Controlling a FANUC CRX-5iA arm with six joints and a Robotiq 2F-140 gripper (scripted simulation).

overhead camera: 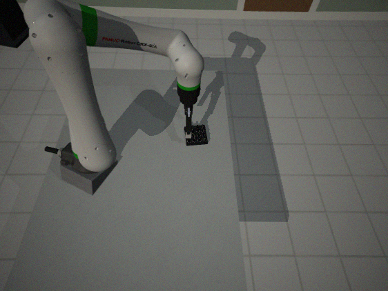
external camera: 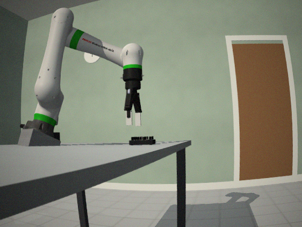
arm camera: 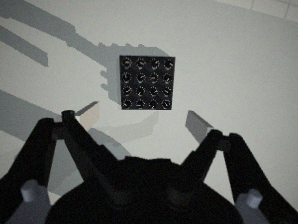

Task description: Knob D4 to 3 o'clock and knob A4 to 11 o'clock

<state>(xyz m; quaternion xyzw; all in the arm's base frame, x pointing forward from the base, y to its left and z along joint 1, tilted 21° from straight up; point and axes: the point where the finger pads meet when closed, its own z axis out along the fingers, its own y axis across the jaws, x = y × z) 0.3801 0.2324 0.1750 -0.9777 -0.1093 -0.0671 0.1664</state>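
Note:
The black knob box [overhead camera: 200, 142] [external camera: 142, 142] [arm camera: 172, 85] stands flat on the table [overhead camera: 138, 224] [external camera: 80, 158] [arm camera: 240, 75]. In the wrist view its knobs show as a square grid of small dark knobs with pale marks around them. The printed names, the socket and where each white line points are too small to read. My gripper [external camera: 133, 125] [arm camera: 144, 114] is open and empty, pointing down. In the exterior view its fingertips hang clearly above the box. In the top view a finger hides the box's left edge. In the wrist view the box lies beyond the fingertips.
The robot's grey base block [overhead camera: 77, 179] [external camera: 37, 138] stands at the left on the table. The table's edge [external camera: 185, 145] is a short way right of the box. Shadows of the arm and gripper fall across the table around the box.

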